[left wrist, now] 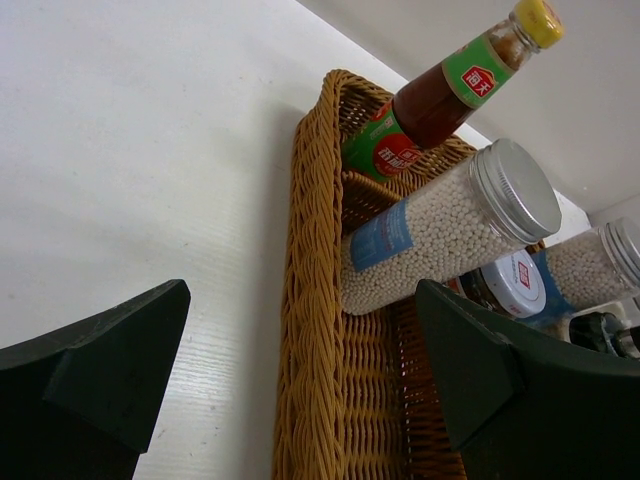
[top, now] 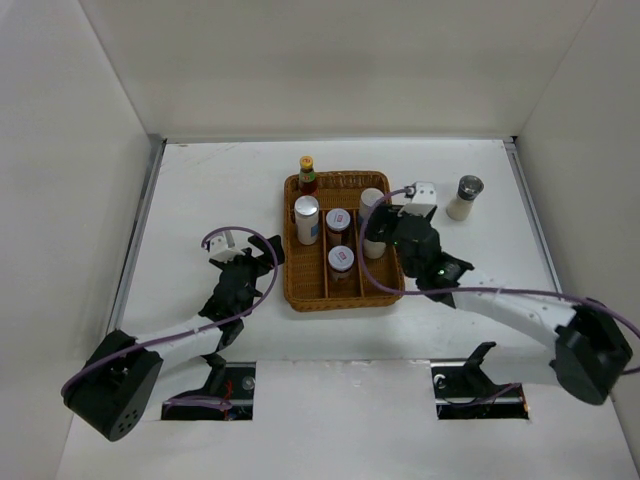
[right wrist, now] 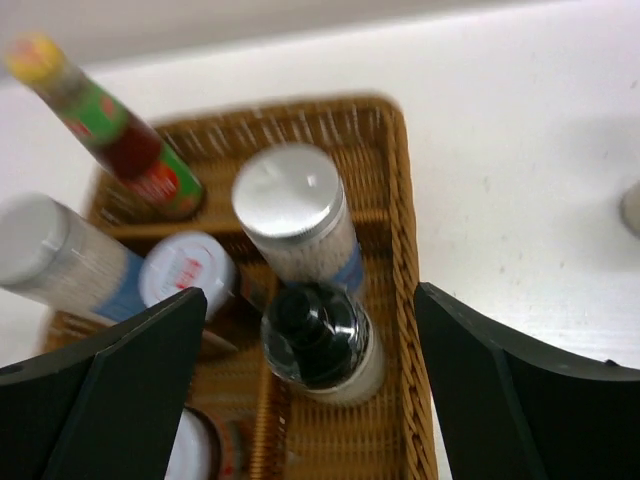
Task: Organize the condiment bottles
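Seven condiment bottles are in play, six of them standing inside the basket. The white table (top: 200,190) is smooth and matte, boxed by white walls (top: 90,150) on three sides. There is wide bare room to the left of the basket and along the far edge.

The brown wicker tray (top: 292,296) sits mid-table, a round-cornered rectangle of tight weave split lengthwise into three lanes.

The left gripper (left wrist: 300,310) hovers just outside the tray's left wall, its dark blocky fingers spread wide and holding nothing. The right gripper (right wrist: 310,300) hangs over the right lane with its jaws spread either side of the black-capped bottle (right wrist: 318,340). A gap shows on both sides, so there is no pinch. One finger is over the middle lane and the other is out past the right rim.

- **Left lane:** the red sauce bottle (top: 307,175) stands at the far end, slim-necked with a yellow cap. Just nearer is the left white cylinder (top: 306,220), clear-walled, packed with pale granules, under a ridged silver lid.
- **Right lane:** the right white cylinder (top: 372,203) stands at the far end, with the black-capped bottle just nearer.
- **Middle lane:** the far red-labelled jar (top: 337,222) and the near red-labelled jar (top: 341,259) are both short, round and white-lidded.

The beige shaker (top: 464,198), which has a grey top, stands alone on the table between the tray and the right wall, apart from both.
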Robot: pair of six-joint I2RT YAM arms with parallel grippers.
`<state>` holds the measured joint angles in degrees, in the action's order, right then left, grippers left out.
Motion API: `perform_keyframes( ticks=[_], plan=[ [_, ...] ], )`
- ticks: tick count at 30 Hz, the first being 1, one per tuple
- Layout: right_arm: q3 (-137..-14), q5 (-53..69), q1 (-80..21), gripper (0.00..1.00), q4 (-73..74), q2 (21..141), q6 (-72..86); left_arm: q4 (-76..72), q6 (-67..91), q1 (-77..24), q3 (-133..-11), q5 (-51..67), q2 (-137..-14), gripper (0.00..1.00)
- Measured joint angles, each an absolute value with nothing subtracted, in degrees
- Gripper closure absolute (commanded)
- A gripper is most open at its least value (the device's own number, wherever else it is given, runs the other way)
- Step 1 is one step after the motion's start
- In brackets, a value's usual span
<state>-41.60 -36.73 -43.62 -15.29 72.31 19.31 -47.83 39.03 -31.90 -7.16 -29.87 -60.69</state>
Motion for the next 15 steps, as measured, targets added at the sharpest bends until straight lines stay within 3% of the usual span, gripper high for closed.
perform_keyframes(
  ticks=[6, 15],
  plan=[
    [-40.56, -38.00, -35.81, 0.01, -15.88, 61.52, 20.93, -47.86, 39.03, -31.92, -7.16, -29.71, -60.88, 0.00],
    [-52.21, -38.22, -9.72, 0.00, -7.55, 78.48, 18.98, -47.86, 39.03, -31.94, -7.16, -29.65, -60.77, 0.00]
  ],
)
